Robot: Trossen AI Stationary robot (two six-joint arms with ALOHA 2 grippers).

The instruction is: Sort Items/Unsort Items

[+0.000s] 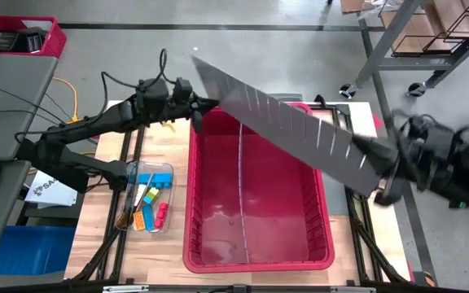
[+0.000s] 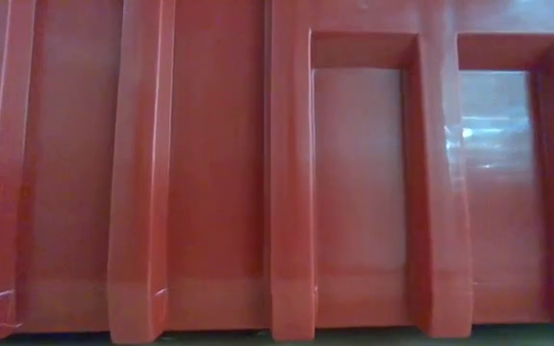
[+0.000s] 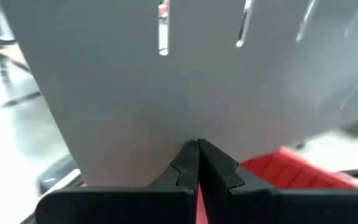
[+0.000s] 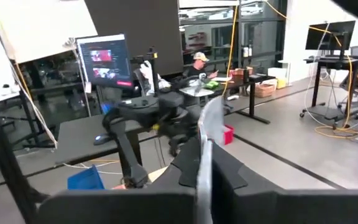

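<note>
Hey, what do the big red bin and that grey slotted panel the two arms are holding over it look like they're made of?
The red bin looks like moulded plastic, semi-glossy: its floor shows soft reflections and its wall has ribs. The grey slotted panel looks like a thin flexible matte sheet, plastic or coated board, I can't tell which; it bends while pinched between the left gripper and right gripper.

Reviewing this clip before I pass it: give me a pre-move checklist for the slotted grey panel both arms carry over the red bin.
1. Left gripper shut on the grey slotted panel: ok.
2. Right gripper shut on the panel's other end: ok.
3. Panel level: not ok, it hangs tilted across the red bin.
4. Bin interior free of items: ok.
5. Items' clear tray left of the bin, apart from the panel: ok.
6. Panel clear of the bin rim: ok.
</note>
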